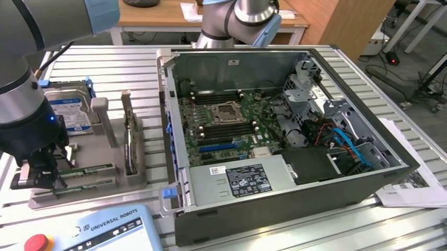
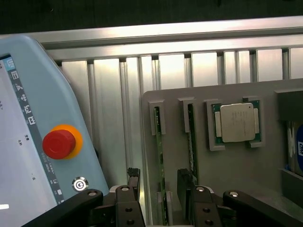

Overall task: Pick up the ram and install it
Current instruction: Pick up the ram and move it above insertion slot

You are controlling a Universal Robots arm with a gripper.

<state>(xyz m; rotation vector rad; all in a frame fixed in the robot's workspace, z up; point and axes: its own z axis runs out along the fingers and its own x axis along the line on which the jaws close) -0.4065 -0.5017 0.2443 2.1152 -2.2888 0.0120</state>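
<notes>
The gripper [image 2: 160, 182] stands wide open and holds nothing. Its fingers [image 2: 133, 177] straddle the ram [image 2: 158, 151], which sits on edge in a slot of the grey holder [image 2: 236, 179], with a gap showing on either side of the board. A second stick [image 2: 191, 137] stands in the neighbouring slot, close by the other finger; whether they touch cannot be told. A good grasp here likely means centring the ram between the fingers, keeping them parallel to its faces, and closing on the board's flat sides without catching that neighbour. A squeeze off-centre could tilt the stick in its slot. The processor [image 2: 236, 122] lies flat in its own recess of the holder, beyond the second stick.

In the exterior view the gripper and holder sit at about eight o'clock on the table [image 1: 104, 63], and the teach pendant [image 1: 104, 230] at seven. The open computer case [image 1: 279, 214] lies at three o'clock from the holder, with the memory slots [image 1: 225, 130] on its motherboard.
</notes>
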